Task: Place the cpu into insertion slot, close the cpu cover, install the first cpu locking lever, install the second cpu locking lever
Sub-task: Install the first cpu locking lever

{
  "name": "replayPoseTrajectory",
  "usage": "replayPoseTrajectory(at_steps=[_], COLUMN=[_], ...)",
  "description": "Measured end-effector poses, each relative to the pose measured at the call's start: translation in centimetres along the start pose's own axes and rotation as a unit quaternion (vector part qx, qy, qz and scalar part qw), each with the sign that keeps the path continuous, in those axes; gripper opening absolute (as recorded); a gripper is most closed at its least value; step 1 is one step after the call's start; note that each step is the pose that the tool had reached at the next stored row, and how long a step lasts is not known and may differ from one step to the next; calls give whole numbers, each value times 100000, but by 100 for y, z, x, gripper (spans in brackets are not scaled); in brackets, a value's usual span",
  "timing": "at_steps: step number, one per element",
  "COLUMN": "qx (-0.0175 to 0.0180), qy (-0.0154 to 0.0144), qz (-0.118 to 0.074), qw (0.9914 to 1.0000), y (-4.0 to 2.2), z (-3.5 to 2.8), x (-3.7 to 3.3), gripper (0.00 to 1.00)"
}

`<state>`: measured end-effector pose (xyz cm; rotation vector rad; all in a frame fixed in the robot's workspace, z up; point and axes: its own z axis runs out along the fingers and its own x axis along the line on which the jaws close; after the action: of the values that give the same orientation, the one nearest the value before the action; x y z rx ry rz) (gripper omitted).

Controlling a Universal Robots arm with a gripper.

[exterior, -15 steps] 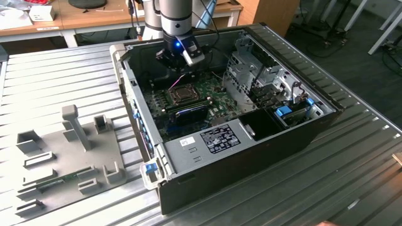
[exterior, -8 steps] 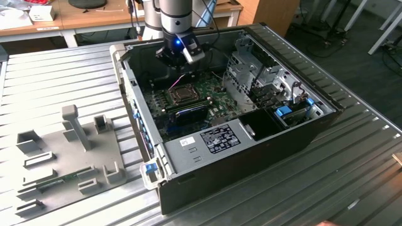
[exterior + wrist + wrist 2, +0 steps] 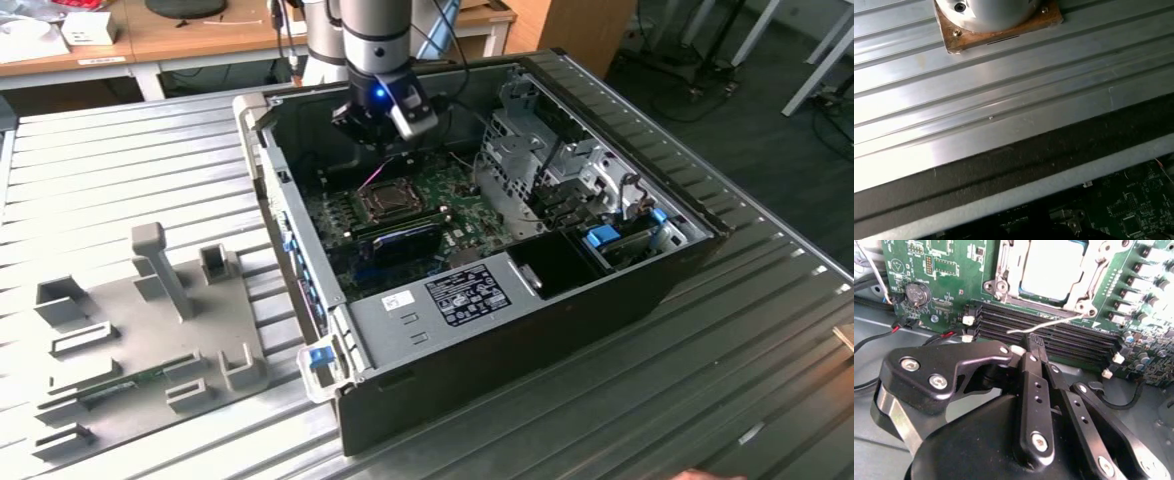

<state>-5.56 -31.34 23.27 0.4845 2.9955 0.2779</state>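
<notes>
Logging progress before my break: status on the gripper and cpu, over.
Gripper shut, tips beside the wire locking lever. Cpu seated, cpu cover down over it. Lever sticks out across the memory slots.

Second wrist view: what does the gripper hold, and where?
The black gripper, shut, touches the thin silvery wire lever near its free end; a grip cannot be told.
</notes>
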Motion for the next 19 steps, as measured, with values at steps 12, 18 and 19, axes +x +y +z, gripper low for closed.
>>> replayPoseTrajectory(at_steps=[12,18,19], qx=[-807,-2014,-2086], qy=[-102,37,37], qz=[1382,1484,1494], qw=[99987,99969,99967], y=[-41,-80,-89], z=[32,40,40], x=[24,59,60], gripper=[11,11,11])
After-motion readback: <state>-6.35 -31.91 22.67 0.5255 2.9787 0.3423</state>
